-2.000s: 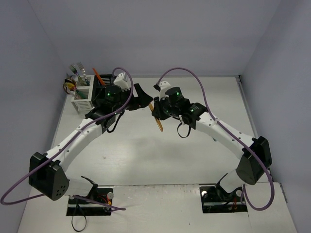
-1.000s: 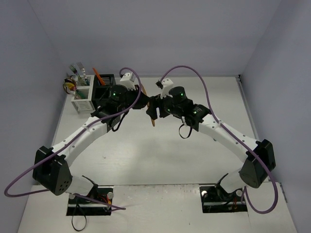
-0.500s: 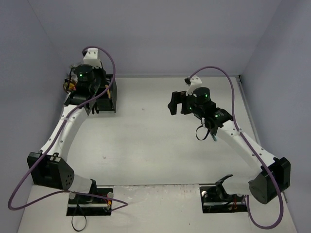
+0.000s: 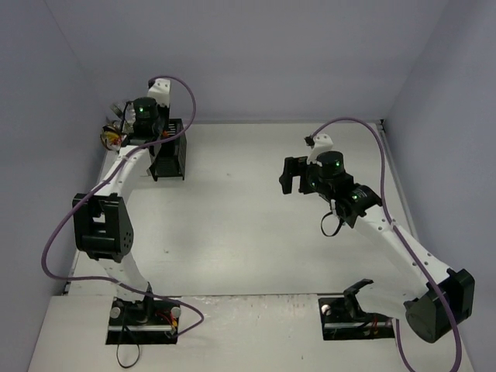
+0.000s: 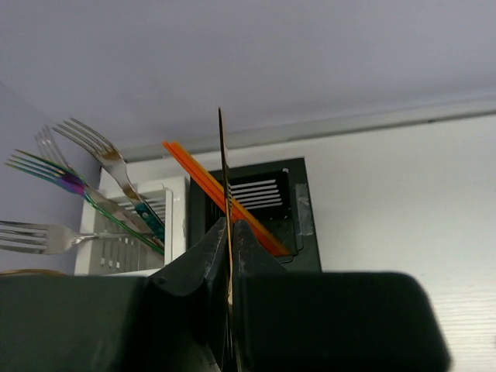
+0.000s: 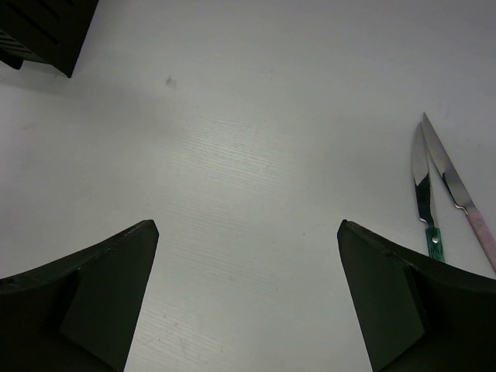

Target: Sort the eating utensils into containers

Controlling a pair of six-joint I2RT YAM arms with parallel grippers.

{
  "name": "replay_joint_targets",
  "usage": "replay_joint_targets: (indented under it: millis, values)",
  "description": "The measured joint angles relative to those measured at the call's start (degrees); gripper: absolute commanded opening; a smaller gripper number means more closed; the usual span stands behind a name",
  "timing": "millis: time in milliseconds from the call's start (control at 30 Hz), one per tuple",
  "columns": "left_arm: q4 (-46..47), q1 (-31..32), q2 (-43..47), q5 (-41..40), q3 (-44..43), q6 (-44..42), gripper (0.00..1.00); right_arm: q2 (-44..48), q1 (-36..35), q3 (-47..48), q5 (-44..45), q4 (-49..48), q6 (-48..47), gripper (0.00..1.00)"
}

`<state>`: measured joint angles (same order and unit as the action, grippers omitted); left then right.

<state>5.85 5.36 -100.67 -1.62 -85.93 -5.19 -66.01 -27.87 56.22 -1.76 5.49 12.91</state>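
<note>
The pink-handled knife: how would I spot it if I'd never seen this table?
In the right wrist view, look far right on the white table, where two knives lie with tips almost touching. The pink-handled knife is the right-hand one; its pink handle sets it apart from the green-handled knife beside it.

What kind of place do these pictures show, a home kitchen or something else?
Probably a robot test cell in a laboratory, not a kitchen: plain pale lilac walls box in a white table, two white-and-black robot arms are bolted at its near edge, and a black slotted cutlery caddy stands far left.

White arms, purple cables, black claws
</note>
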Motion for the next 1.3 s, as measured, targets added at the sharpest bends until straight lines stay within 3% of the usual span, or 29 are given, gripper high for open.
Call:
replay_joint_targets:
  millis: [300,633,800,933,1300]
  values:
    - [2.58,-0.52,-3.66,0.47,3.08,-0.91,0.01,1.65,3.05,-3.14,3.82,3.88,0.46,0.99]
    - [4.35,-0.50,-2.24,1.28,8.60,2.12,0.37,-5.03,10.46,-3.31,5.21,9.20,1.82,0.99]
    - [4.47,-0.27,1.04,1.37,10.37,3.79,0.61,-9.06,13.96,-3.30,5.30,10.44,2.49,0.99]
    - [3.17,0.15,5.60,1.37,10.95,6.43,0.73,-13.72,16.40,-1.49,5.23,12.12,3.26,0.98]
    - [-13.94,7.03,20.03,1.52,7.66,16.01,0.76,-29.99,20.38,5.63,4.87,13.30,3.58,0.90]
